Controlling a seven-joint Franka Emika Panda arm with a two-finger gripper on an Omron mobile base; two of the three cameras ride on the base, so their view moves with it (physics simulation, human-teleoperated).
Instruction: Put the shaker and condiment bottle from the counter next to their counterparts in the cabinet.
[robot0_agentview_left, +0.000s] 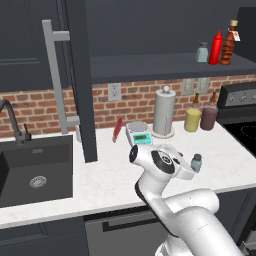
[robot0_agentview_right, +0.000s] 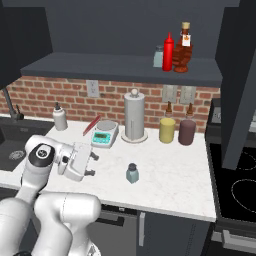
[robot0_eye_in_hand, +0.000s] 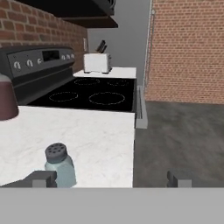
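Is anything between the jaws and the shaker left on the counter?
Nothing visible. The shaker stands alone on bare counter, just ahead of the open gripper and beside one fingertip. The maroon canister sits farther back and off to the side, out of the line of approach.

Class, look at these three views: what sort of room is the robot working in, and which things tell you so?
A rendered home kitchen: a black sink set in a marbled counter, an electric stove and a wall cabinet holding bottles.
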